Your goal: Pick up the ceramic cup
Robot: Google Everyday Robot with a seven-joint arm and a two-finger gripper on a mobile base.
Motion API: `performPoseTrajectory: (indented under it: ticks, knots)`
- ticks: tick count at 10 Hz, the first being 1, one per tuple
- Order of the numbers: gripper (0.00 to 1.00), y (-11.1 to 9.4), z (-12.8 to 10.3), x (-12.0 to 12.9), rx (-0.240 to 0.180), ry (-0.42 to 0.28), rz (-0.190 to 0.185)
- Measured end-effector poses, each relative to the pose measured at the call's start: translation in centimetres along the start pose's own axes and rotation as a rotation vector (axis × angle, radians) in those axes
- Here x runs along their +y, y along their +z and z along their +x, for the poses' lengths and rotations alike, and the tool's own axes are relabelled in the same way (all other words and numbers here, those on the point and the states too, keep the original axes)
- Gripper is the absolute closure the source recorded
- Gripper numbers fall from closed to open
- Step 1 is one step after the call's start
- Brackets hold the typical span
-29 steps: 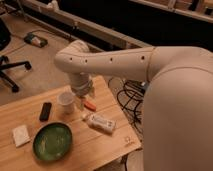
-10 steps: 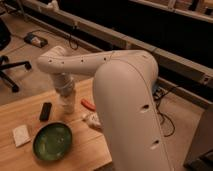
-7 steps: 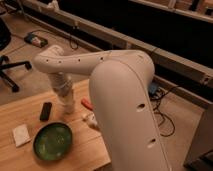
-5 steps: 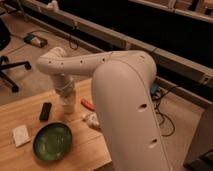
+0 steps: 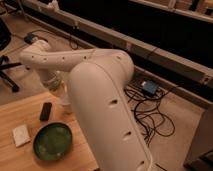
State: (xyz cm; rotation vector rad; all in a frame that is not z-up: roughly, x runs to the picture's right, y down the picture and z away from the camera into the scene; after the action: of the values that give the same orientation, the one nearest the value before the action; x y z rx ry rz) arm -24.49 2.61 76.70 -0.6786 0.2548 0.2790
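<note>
One gripper (image 5: 60, 94) hangs at the end of the white arm (image 5: 100, 95), lowered over the far part of the wooden table (image 5: 17, 107), just behind the green plate. The wrist and the bulk of the arm cover it, so I cannot tell whether it is open, closed or holding anything. Right under it, a small pale round shape shows at the arm's edge. This looks like the ceramic cup (image 5: 64, 103), standing on the table and mostly hidden. Whether the gripper is around the cup or only above it cannot be made out. Just left of the cup lies a small black oblong object (image 5: 45, 111), flat on the wood. Nearer the camera sits the green plate (image 5: 52, 141), round and shallow, apart from the cup. Left of the plate lies a flat white square (image 5: 21, 135), close to it but not touching. The arm's thick upper segment crosses the middle of the view and hides the right side of the table. Beyond the table, on the floor to the right, a tangle of dark cables (image 5: 150, 112) lies beside a small blue box (image 5: 148, 87). At the far left edge, part of a black office chair (image 5: 6, 47) stands on the floor.
</note>
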Motion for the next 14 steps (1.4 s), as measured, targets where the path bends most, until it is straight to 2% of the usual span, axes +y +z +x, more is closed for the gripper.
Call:
performPoseTrajectory:
  ticks: [1,3,7,10,14]
  knots:
    - [0.20,-0.1,-0.9,-0.2,-0.010,-0.015,0.000]
    - [0.20,0.1,-1.3,-0.3,-0.042,-0.018,-0.021]
    - [0.20,1.6,-0.3,-1.0,-0.112,0.046,-0.075]
    - [0.20,2.4,-0.7,-0.8,-0.132,0.055,-0.103]
    - [0.20,3.6,-1.8,0.9,-0.142,0.042,-0.140]
